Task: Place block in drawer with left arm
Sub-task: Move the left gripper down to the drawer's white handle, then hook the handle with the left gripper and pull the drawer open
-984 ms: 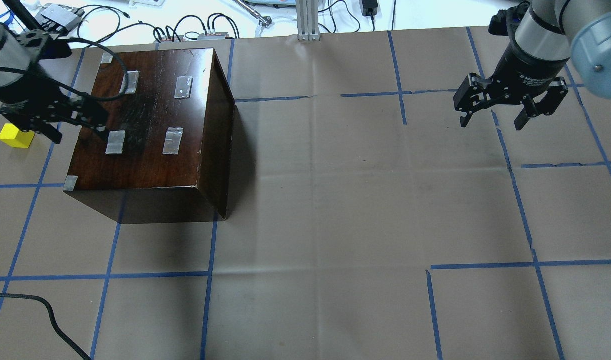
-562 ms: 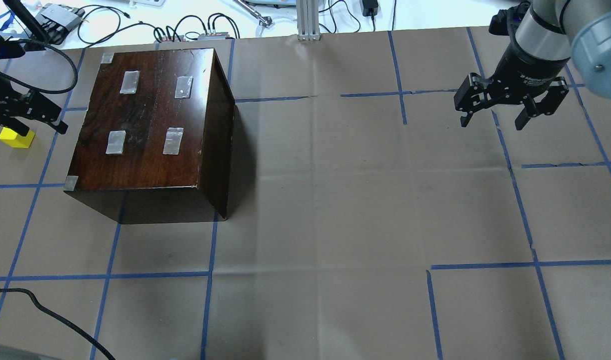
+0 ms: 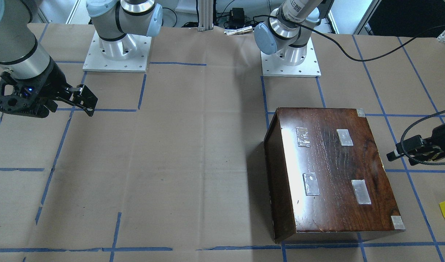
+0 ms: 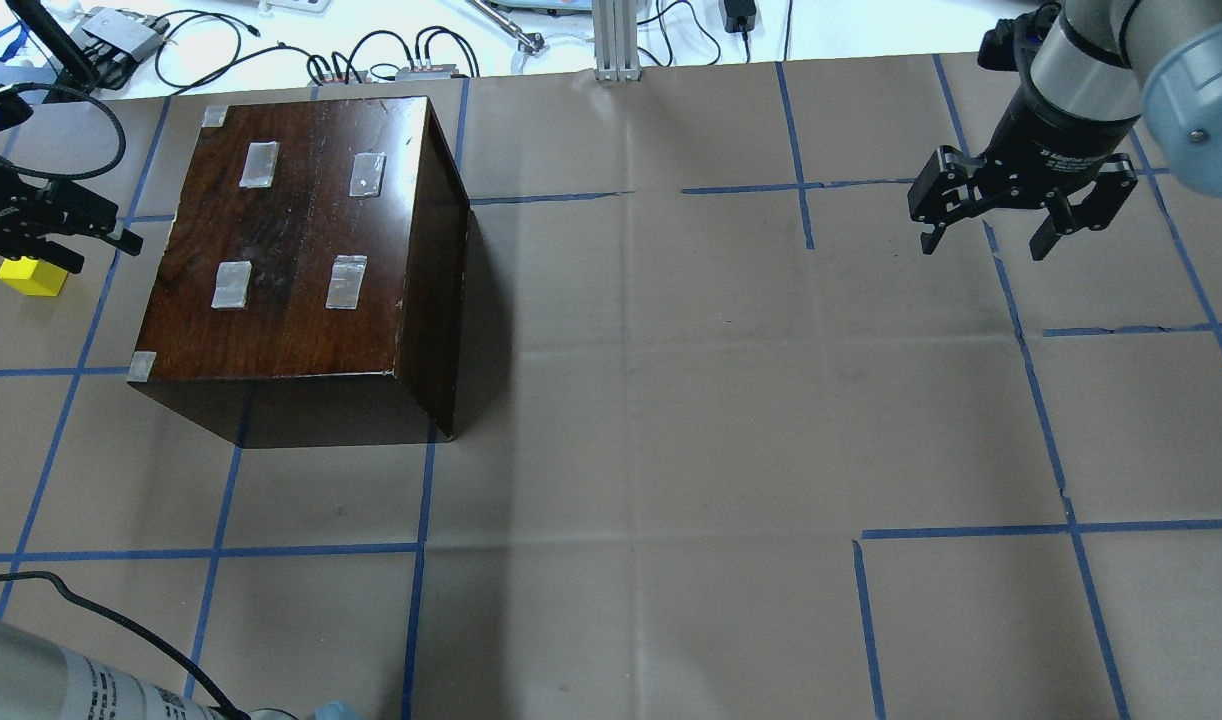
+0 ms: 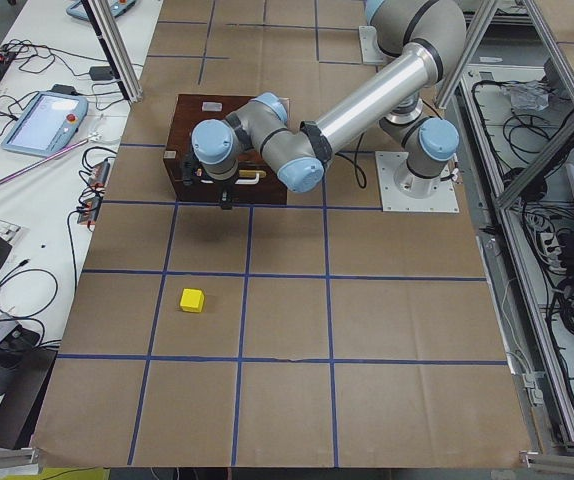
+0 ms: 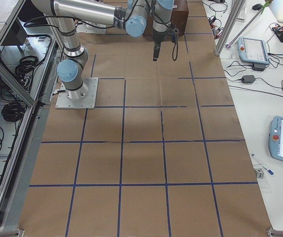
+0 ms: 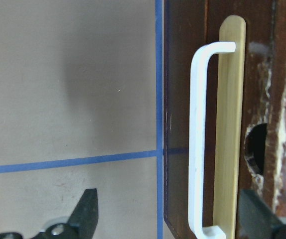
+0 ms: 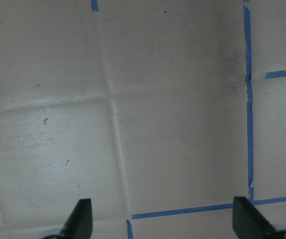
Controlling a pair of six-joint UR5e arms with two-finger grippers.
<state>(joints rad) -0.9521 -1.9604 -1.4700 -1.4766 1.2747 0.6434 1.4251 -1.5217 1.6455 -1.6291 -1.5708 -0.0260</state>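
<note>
With the yellow block [image 5: 192, 299] lying on the paper apart from the dark wooden box [image 4: 291, 240], the wide-open, empty left gripper [image 7: 168, 211] faces the white drawer handle [image 7: 199, 139], likely to grasp and pull next.

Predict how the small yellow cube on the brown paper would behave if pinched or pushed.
The small yellow cube has flat faces, so it would probably slide rather than roll. Its sharp edges suggest stiffness. Being tiny beside the dark wooden box, it is likely light.
</note>
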